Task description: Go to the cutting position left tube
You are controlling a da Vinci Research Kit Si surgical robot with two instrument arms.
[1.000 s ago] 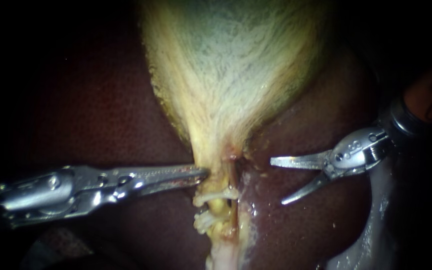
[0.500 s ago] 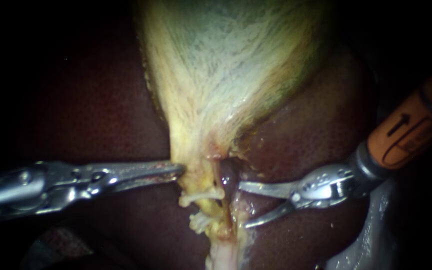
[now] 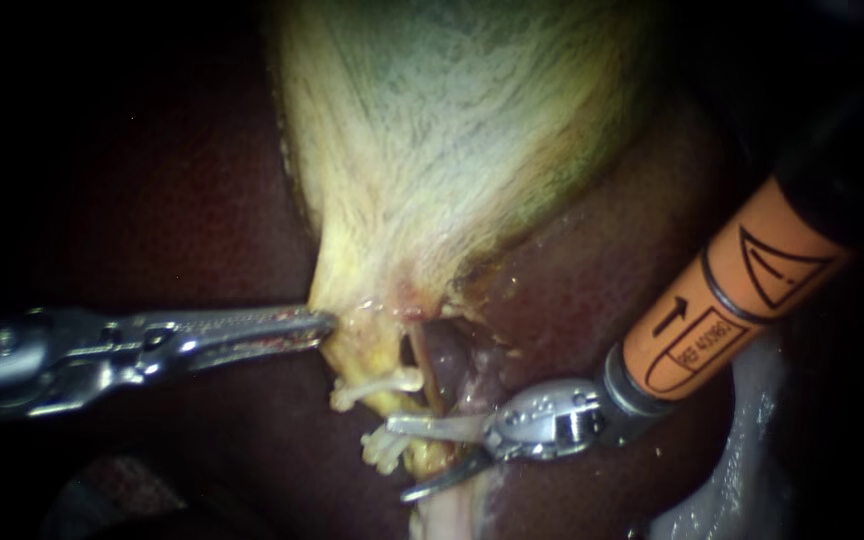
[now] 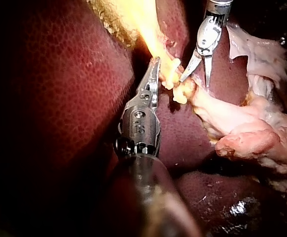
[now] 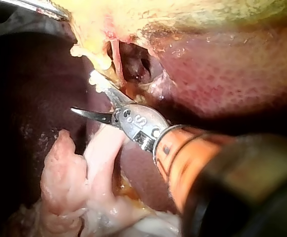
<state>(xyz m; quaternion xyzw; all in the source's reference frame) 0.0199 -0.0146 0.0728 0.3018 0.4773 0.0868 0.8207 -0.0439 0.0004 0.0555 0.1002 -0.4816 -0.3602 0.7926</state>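
The pale yellow-green gallbladder (image 3: 452,150) narrows to a yellowish stalk (image 3: 367,355) on the dark liver (image 3: 172,220). Two whitish clip-like pieces (image 3: 377,385) cross this stalk, the left tube. A thin reddish tube (image 3: 416,365) runs just right of it, beside a dark opening. My left instrument (image 3: 320,322) is shut on the gallbladder's neck and holds it to the left; its jaws (image 4: 155,69) lie together at the yellow tissue. My right instrument (image 3: 398,460) has an orange shaft and open blades. Its upper blade touches the lower whitish piece, and the blades (image 5: 83,92) stand apart at the stalk.
Loose pale pink tissue (image 5: 79,182) lies under the right instrument's blades and beside the stalk (image 4: 247,133). A pale wet strip (image 3: 742,470) runs along the liver's right side. Dark liver surrounds both instruments.
My right instrument has moved left and down, from off to the right to the stalk, blades still open. My left instrument has drawn the gallbladder's neck further left.
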